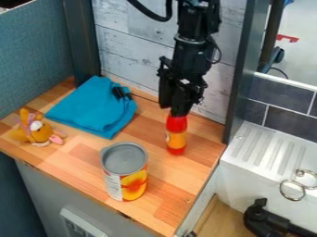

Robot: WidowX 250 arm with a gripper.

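My gripper hangs down at the upper middle, shut on the top of a small orange bottle with a red upper part and red base. The bottle is upright over the wooden counter, its very top hidden by the fingers; whether its base touches the wood, I cannot tell. In front and to the left stands a tin can with a grey top and a peach-coloured fruit label. A folded blue cloth lies to the left of the gripper, with a small black item on its right edge.
An orange plush toy sits at the counter's left end. Behind the wooden counter rise a grey plank wall and dark posts. On the right are a white sink with metal rings and a black tap-like part below.
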